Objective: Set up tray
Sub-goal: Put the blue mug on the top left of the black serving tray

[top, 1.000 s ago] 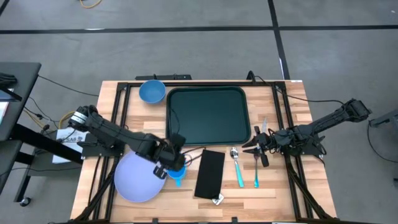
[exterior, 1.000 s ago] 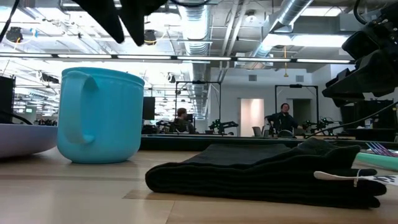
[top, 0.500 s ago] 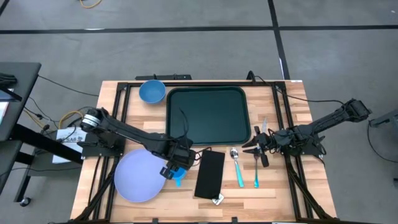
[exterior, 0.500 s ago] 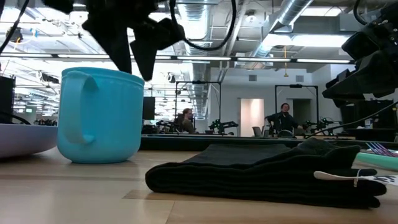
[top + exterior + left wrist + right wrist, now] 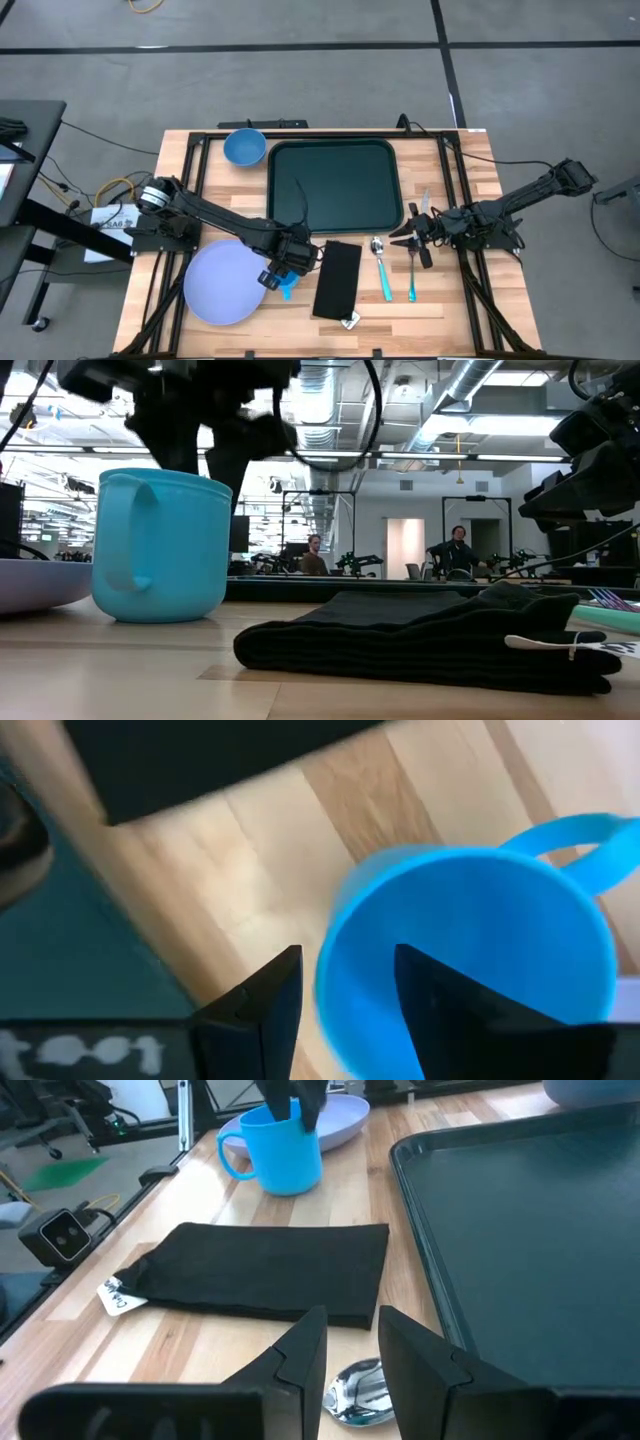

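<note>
A light blue cup (image 5: pixel 287 285) stands upright on the wood between the lavender plate (image 5: pixel 222 282) and a folded black napkin (image 5: pixel 338 280). My left gripper (image 5: pixel 345 970) hangs open just over the cup (image 5: pixel 160 545) and points down. One finger stands outside the rim's wall (image 5: pixel 325 975) and the other over the cup's hollow. The dark green tray (image 5: pixel 335 185) lies at the far middle with nothing on it. My right gripper (image 5: pixel 410 238) waits open and low at the right, near the cutlery.
A blue bowl (image 5: pixel 244 147) stands left of the tray. A spoon (image 5: pixel 381 268) and a fork (image 5: pixel 411 272) with teal handles lie right of the napkin. The napkin (image 5: pixel 265 1270) has a white tag at its near end.
My left gripper has come down toward the cup and a little toward the table's right edge, tipping to point more steeply down. Its fingers now stand at the cup's rim. The cup has not moved.
</note>
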